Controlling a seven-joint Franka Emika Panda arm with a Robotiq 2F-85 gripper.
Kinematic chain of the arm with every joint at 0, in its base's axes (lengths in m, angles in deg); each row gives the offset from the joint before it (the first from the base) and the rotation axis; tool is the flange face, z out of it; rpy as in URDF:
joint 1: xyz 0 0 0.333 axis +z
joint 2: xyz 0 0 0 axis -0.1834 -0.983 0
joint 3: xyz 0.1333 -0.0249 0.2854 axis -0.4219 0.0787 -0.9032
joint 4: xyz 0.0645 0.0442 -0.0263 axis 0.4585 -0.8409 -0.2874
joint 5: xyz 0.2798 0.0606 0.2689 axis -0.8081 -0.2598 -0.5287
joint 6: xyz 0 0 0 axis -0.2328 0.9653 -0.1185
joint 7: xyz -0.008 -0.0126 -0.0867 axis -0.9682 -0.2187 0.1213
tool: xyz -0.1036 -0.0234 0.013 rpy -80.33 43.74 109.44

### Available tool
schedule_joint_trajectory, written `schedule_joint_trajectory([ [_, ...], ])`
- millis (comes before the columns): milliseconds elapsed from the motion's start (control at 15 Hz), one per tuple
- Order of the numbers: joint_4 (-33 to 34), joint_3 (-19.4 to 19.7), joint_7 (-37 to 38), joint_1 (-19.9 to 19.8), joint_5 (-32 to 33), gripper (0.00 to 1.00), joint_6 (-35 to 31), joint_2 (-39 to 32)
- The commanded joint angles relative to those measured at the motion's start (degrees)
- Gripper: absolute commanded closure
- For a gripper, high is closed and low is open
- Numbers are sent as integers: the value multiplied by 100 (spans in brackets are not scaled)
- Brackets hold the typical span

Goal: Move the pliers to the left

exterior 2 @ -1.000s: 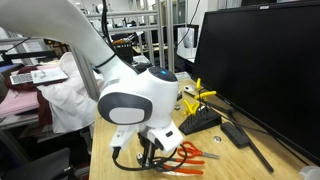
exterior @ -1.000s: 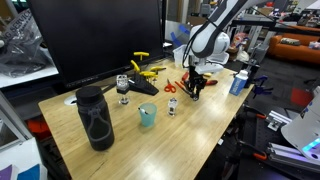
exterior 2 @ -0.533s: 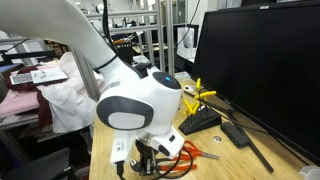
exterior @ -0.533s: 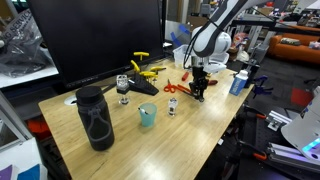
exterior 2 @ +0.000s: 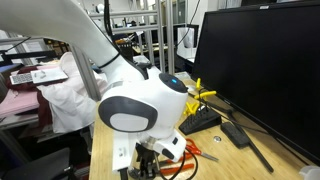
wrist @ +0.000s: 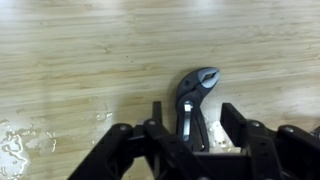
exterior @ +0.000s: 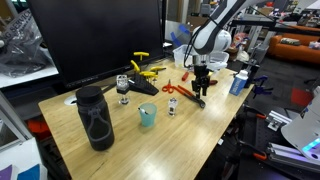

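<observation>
The pliers [wrist: 199, 82] lie flat on the wooden table. In the wrist view their dark metal head points away from me and the handles run back under the gripper body. My gripper [wrist: 193, 113] is open, with one finger on each side of the pliers and a gap on both sides. In both exterior views the gripper [exterior: 203, 90] [exterior 2: 150, 167] hangs low over the table, and the red-orange handles [exterior: 186, 93] [exterior 2: 191, 152] stick out beside it.
A small red tool [exterior: 169, 88] lies just beside the pliers. Yellow-handled tools [exterior: 146, 68] and a black block [exterior: 141, 86] sit by the big monitor [exterior: 95, 40]. A black bottle [exterior: 95, 118], teal cup [exterior: 147, 115] and blue bottle [exterior: 238, 82] stand on the table.
The gripper has shifted a little along the table toward the right of the exterior view and stayed low over the pliers. The pliers have shifted a little.
</observation>
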Motion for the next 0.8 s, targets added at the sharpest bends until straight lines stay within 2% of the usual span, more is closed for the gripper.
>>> schedule_joint_trajectory([
  [0, 84, -118, -247, -197, -116, 5, 263, 55],
  [133, 91, -138, -290, -239, -238, 0, 269, 94],
  [200, 67, -61, -72, -113, -39, 10, 104, 9],
  [267, 78, -65, -96, -123, -80, 2, 107, 14],
  [333, 85, -67, -109, -128, -98, 0, 111, 16],
  [733, 86, -74, -113, -134, -106, 0, 116, 16],
])
